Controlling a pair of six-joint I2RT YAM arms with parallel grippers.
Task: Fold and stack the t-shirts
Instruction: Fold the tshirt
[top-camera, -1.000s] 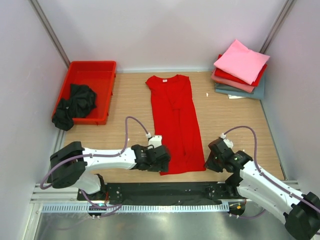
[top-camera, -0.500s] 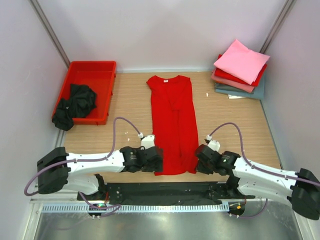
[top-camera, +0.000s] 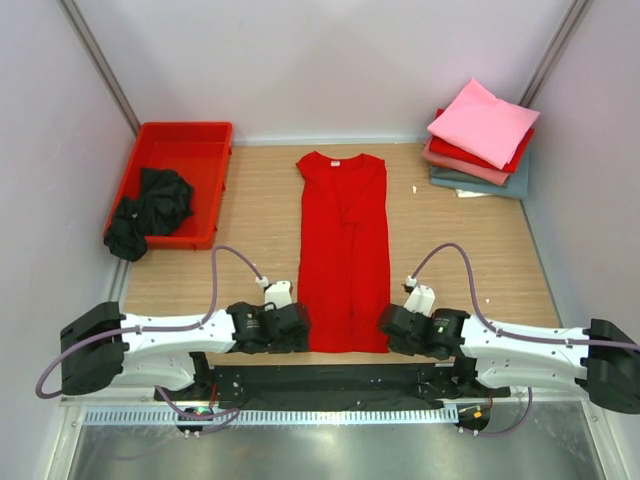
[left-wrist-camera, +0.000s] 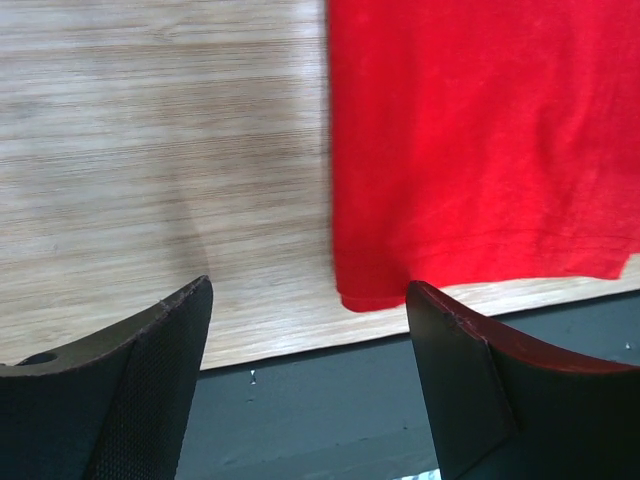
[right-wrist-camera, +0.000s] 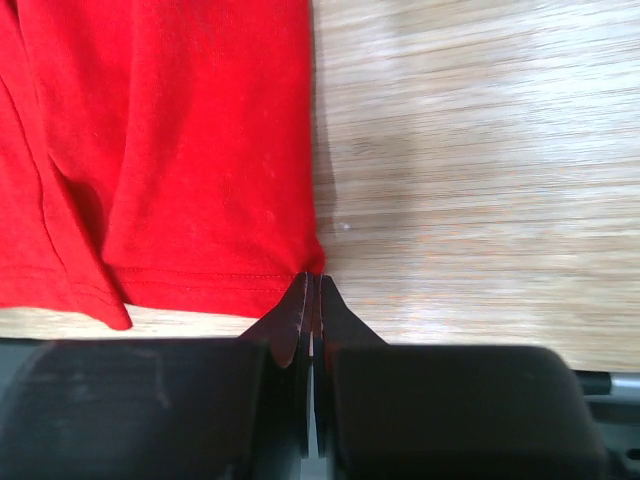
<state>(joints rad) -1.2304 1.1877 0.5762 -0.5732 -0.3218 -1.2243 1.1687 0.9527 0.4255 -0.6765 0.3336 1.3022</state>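
Observation:
A bright red t-shirt (top-camera: 343, 250), folded into a long narrow strip, lies down the middle of the table with its collar at the far end. My left gripper (top-camera: 297, 328) is open and empty at the shirt's near left corner. In the left wrist view (left-wrist-camera: 310, 290) that corner (left-wrist-camera: 370, 292) lies between the fingertips, close to the right finger (left-wrist-camera: 450, 340). My right gripper (top-camera: 388, 325) is shut, and in the right wrist view (right-wrist-camera: 314, 280) its tips pinch the near right hem corner of the shirt (right-wrist-camera: 180, 150).
A red plastic tray (top-camera: 178, 132) at the back left holds a crumpled black t-shirt (top-camera: 155, 205). A stack of folded shirts (top-camera: 480, 140), pink on top, sits at the back right. A black strip (top-camera: 330, 378) runs along the table's near edge under both grippers.
Both grippers moved a little to the left, staying low at the shirt's hem corners. The left stayed open at the shirt's near left corner. The shirt now lies straighter.

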